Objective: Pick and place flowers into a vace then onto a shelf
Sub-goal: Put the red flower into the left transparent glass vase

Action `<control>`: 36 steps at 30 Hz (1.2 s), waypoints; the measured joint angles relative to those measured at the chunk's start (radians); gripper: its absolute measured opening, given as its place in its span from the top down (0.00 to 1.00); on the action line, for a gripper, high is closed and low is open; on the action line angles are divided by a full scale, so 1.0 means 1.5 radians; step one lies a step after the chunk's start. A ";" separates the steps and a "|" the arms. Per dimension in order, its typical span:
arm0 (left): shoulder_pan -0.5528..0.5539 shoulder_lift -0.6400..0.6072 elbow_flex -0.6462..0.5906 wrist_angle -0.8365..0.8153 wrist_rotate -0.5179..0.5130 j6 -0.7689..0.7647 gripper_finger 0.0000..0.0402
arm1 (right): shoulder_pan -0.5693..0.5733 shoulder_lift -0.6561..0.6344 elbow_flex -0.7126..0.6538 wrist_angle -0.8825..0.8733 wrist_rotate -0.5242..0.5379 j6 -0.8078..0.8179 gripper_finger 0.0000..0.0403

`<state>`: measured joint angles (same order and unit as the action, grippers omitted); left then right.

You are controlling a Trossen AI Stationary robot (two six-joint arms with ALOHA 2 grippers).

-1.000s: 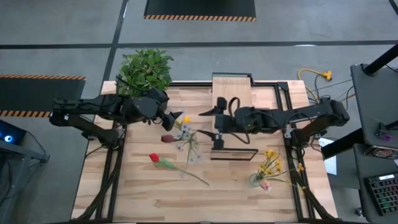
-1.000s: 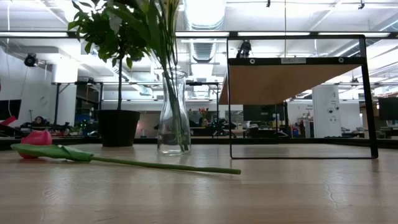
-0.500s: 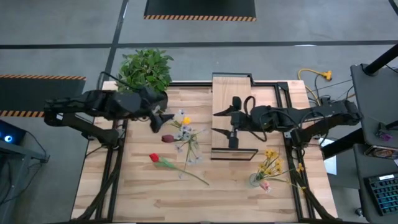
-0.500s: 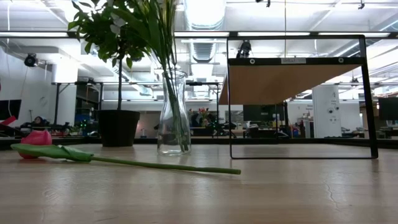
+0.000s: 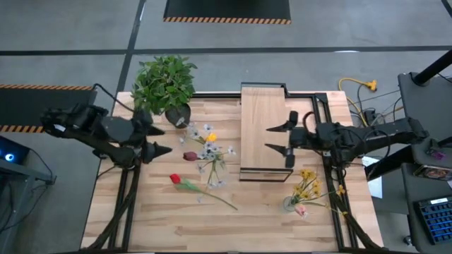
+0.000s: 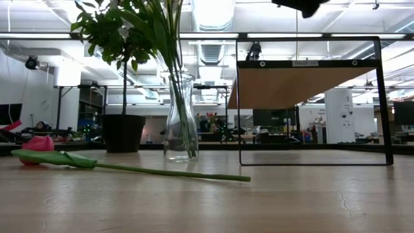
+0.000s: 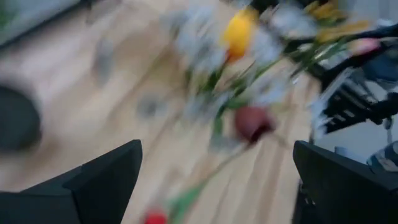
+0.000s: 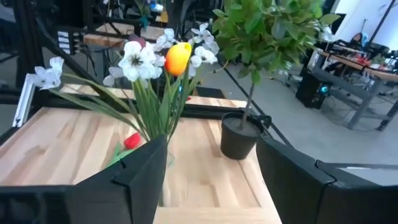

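A clear glass vase (image 6: 180, 116) stands upright on the table and holds white and yellow flowers (image 5: 210, 144) (image 8: 155, 68). A dark red tulip (image 5: 190, 156) shows beside them. One red tulip (image 5: 176, 179) (image 6: 39, 145) lies flat on the table, near side of the vase. The shelf (image 5: 263, 123) (image 6: 304, 84), a pale plank on a black frame, stands right of the vase. My left gripper (image 5: 161, 140) (image 7: 214, 149) is open, left of the vase. My right gripper (image 5: 268, 138) (image 8: 211, 143) is open above the shelf. Neither touches anything.
A bushy potted plant (image 5: 164, 81) (image 8: 249, 37) stands at the far left corner. A bunch of small yellow blooms with a pink tulip (image 5: 305, 189) sits near the table's right near corner. Bare wood shows along the near edge (image 5: 212, 233).
My left gripper has drawn back from the flowers in the vase toward the table's left edge. My right gripper has pulled back toward the right edge, from beside the vase to above the shelf. The vase and the lying tulip have stayed put.
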<state>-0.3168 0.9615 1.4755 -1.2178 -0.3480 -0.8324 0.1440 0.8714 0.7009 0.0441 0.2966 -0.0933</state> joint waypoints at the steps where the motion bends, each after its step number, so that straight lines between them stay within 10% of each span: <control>1: -0.007 -0.002 -0.002 -0.033 0.003 -0.049 0.00 | 0.000 -0.016 -0.012 0.001 0.000 -0.001 0.41; 14: -0.057 0.065 -0.134 -0.109 0.130 -0.554 0.00 | 0.000 -0.134 -0.126 -0.002 0.000 0.020 0.42; 21: -0.072 0.140 -0.173 -0.095 0.322 -0.596 0.00 | 0.000 -0.163 -0.149 -0.001 0.001 0.056 0.42; 36: -0.147 0.239 -0.174 -0.050 0.280 -0.591 0.00 | 0.000 -0.134 -0.154 -0.002 0.001 0.136 0.43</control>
<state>-0.5365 1.3201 1.2144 -1.2934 0.0719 -1.7191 0.1436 0.6697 0.4694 0.0410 0.2977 0.1110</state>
